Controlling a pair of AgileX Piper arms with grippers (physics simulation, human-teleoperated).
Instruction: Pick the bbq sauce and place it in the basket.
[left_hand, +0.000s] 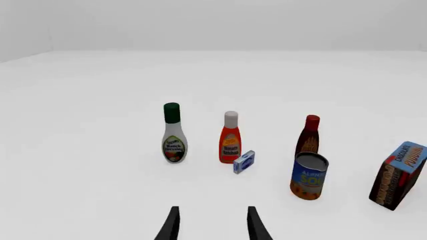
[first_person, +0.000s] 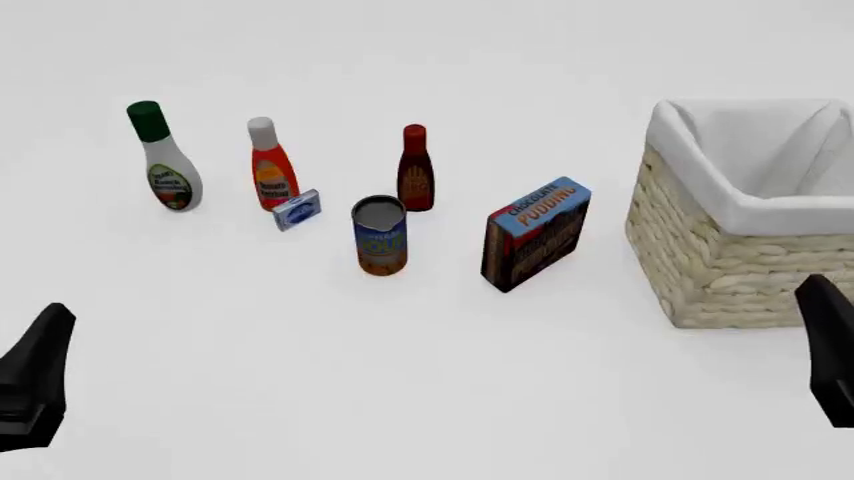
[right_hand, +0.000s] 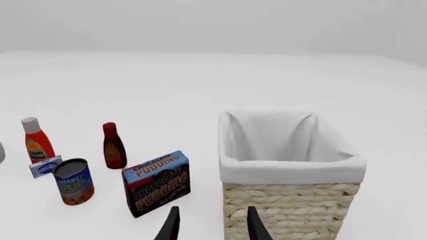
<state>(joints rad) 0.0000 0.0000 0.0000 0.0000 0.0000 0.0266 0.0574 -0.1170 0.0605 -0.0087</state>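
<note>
Both grippers are parted and gripping nothing: the left gripper shows two dark fingertips with a gap between them over bare white table, and the right gripper looks the same, hanging right in front of the big square pale-straw wicker basket with its white cloth lining

Using that basket as the landmark: just to its left stands the blue-and-brown chocolate pudding box, upright and turned at an angle. Left of that is the blue and orange soup can, and right behind the can is the slim dark reddish-brown bbq sauce bottle with a red cap, upright on the table, well apart from the basket. Further left: small blue packet leaning by the orange-red bottle with a white cap, then the white bottle with a green cap, farthest from the basket
</note>
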